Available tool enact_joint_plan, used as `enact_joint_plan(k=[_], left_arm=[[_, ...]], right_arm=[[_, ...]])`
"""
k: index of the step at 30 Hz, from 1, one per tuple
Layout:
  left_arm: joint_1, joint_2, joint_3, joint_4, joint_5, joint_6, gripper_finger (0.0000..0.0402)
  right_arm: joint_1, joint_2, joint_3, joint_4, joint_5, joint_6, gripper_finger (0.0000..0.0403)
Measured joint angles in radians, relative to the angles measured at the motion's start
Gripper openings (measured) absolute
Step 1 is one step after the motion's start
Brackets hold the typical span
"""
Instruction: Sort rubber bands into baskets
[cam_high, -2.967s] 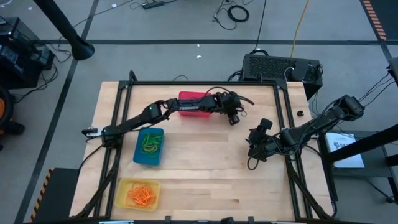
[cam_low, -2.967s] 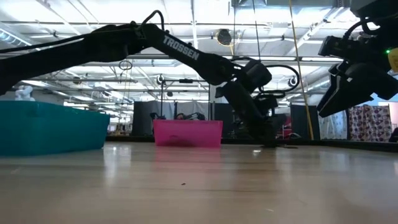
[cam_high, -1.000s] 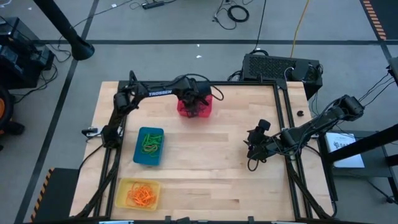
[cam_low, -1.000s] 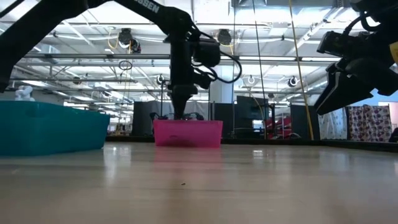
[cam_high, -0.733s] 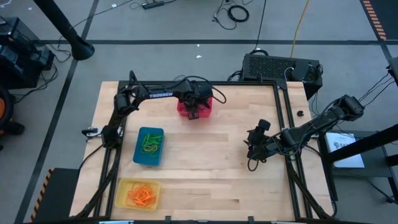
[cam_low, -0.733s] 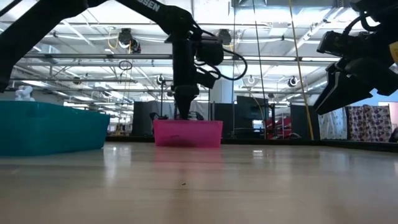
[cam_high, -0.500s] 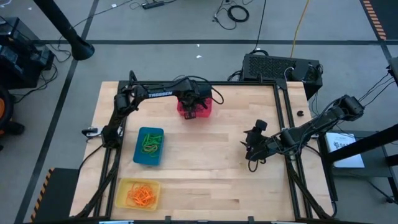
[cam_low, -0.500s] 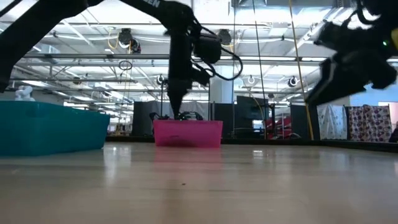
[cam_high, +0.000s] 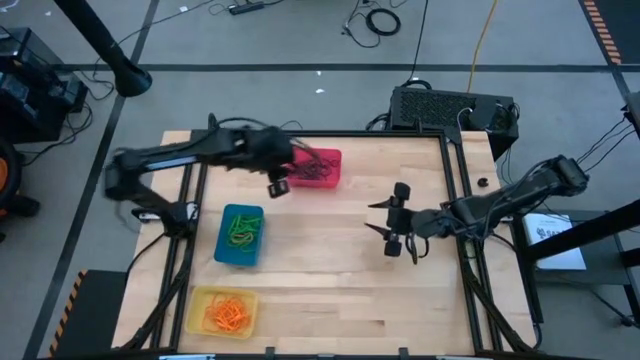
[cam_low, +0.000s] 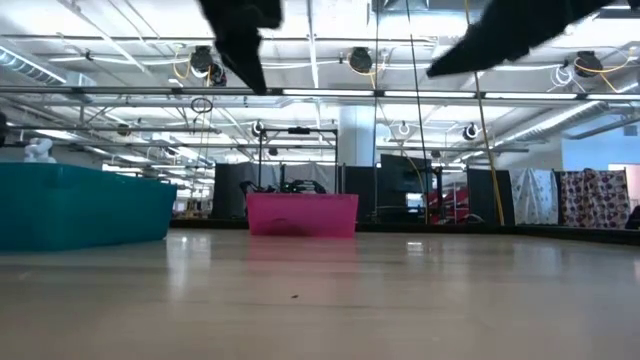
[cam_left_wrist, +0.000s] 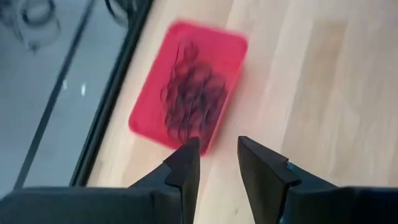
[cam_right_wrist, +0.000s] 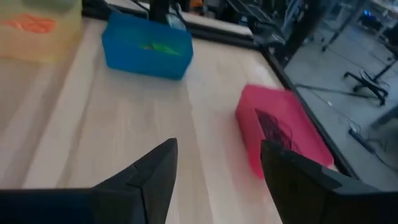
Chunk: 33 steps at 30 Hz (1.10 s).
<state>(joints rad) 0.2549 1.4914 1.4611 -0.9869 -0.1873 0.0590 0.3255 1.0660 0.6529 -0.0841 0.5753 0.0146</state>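
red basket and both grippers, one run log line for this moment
left gripper: open, empty, beside red basket | right gripper: open, mid-table | red basket: dark rubber bands

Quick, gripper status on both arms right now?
Left gripper: open, empty, beside the red basket.
Right gripper: open, empty, above the bare table.

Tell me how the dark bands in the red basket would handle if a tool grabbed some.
The dark rubber bands lie tangled in the red basket, so several would probably lift together. They look thin and floppy, likely drooping and snagging.
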Motion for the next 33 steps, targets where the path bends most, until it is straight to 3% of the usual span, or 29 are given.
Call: enact_joint_plan(k=[7, 15, 19, 23, 33], left_arm=[[-0.023, -0.360, -0.450, 0.495, 0.117, 0.007, 0.0115], [-0.022, -0.600, -0.789, 0.887, 0.259, 0.009, 0.0115], [-0.022, -0.666, -0.932, 1.058, 0.293, 0.007, 0.0115], [-0.022, -0.692, -1.079, 1.234, 0.297, -0.002, 0.0115], [-0.022, -0.692, -1.375, 1.666, 0.297, -0.054, 0.0115]], right_arm=[[-0.025, -0.031, 0.138, -0.145, -0.083, -0.077, 0.0183], [-0.058, -0.204, 0.202, -0.343, -0.084, -0.111, 0.0016], [-0.071, -0.326, 0.195, -0.449, -0.083, -0.017, 0.0007], [-0.070, -0.450, 0.111, -0.432, -0.088, 0.048, 0.0002], [-0.075, -0.662, -0.273, -0.106, -0.109, 0.079, 0.0001]])
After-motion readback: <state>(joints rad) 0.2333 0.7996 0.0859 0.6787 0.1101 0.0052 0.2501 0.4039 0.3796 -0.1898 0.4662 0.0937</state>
